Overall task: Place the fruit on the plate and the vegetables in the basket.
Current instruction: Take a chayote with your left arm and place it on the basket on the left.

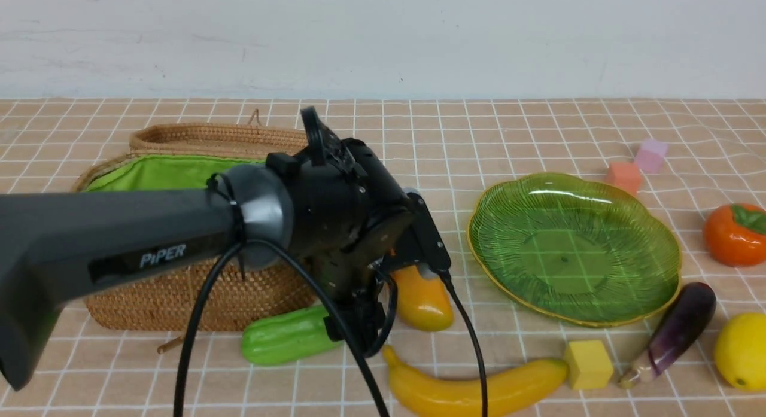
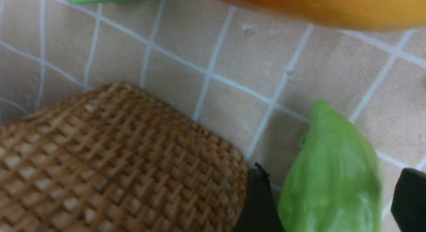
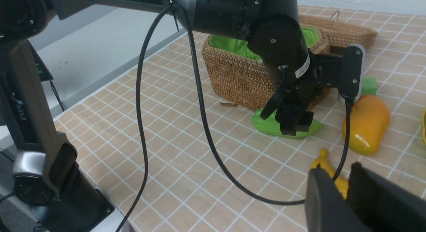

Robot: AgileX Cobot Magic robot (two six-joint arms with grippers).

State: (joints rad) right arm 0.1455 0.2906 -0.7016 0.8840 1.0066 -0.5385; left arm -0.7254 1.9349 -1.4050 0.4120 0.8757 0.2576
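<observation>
Straddling green gourd (image 2: pixel 332 178), left tool (image 2: pixel 327 198)

4 foam cubes (image 1: pixel 588 364), checked tablecloth (image 1: pixel 514 136)

Bright, even light with soft shadows; glare streaks the plate (image 1: pixel 573 249); the left wrist view is blurred close-up.

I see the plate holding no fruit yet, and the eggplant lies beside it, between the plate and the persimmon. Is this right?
One detail is wrong. The plate holds no fruit, and the eggplant lies beside it, but between the plate and the lemon. The persimmon sits farther back. The front view shows it.
</observation>
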